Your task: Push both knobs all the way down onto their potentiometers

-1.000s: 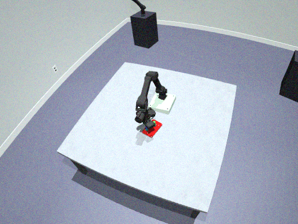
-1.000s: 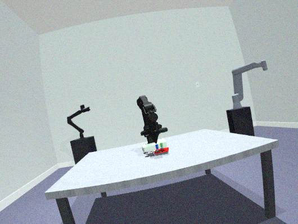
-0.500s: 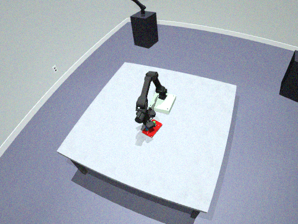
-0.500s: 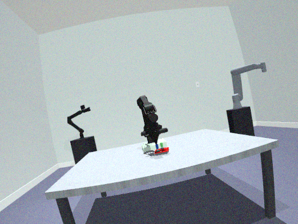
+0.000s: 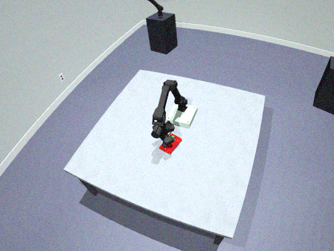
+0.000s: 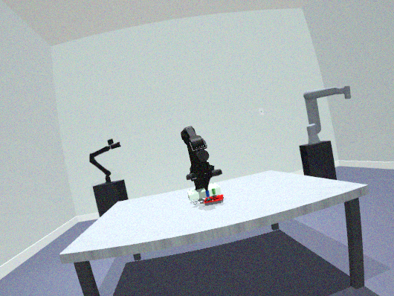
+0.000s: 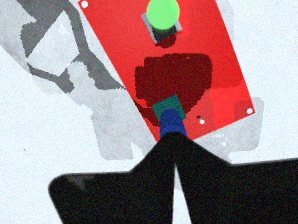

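Observation:
The red circuit board (image 5: 177,143) (image 6: 219,198) (image 7: 230,65) stands on the table. A green knob (image 5: 172,137) (image 6: 213,191) (image 7: 163,12) is above a grey and black potentiometer (image 7: 164,36) at the top of the wrist view. A blue knob (image 6: 207,193) (image 7: 172,120) is above a teal potentiometer (image 7: 161,106) near the board's other end. My gripper (image 6: 207,190) (image 7: 172,138) is shut and holds nothing. Its tips are at the top of the blue knob and hide part of it; whether they touch cannot be told. Any gap under either knob is too small to tell.
A pale block-shaped base (image 5: 188,118) under the arm's foot stands on the table (image 5: 205,176) (image 6: 282,201) behind the board. The green knob stands taller than the board beside the arm. Dark pedestals (image 5: 161,33) (image 6: 111,196) stand away from the table.

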`<state>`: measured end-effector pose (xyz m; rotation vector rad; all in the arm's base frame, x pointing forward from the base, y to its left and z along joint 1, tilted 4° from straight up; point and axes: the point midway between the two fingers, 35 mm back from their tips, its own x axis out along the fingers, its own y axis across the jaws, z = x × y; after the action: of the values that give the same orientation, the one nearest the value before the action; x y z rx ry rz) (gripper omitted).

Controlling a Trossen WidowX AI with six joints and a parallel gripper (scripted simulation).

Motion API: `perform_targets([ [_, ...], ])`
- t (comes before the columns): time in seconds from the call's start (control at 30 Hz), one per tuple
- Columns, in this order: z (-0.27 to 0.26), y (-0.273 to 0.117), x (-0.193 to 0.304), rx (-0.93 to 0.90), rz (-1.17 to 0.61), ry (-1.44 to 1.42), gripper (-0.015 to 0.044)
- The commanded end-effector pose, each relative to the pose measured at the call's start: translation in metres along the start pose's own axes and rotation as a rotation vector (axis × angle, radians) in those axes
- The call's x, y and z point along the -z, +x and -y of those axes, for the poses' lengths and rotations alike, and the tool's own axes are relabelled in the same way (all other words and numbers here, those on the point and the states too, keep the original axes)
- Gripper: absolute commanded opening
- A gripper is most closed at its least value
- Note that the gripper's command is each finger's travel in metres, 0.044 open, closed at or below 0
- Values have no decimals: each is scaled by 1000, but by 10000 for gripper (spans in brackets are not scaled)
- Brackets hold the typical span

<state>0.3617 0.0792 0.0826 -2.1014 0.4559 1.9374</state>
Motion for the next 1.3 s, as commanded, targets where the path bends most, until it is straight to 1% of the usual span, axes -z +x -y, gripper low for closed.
perform_targets([
  [0.0, 0, 0, 0, 2, 3, -5, 0],
  [1.27, 0, 6, 0, 2, 3, -5, 0],
])
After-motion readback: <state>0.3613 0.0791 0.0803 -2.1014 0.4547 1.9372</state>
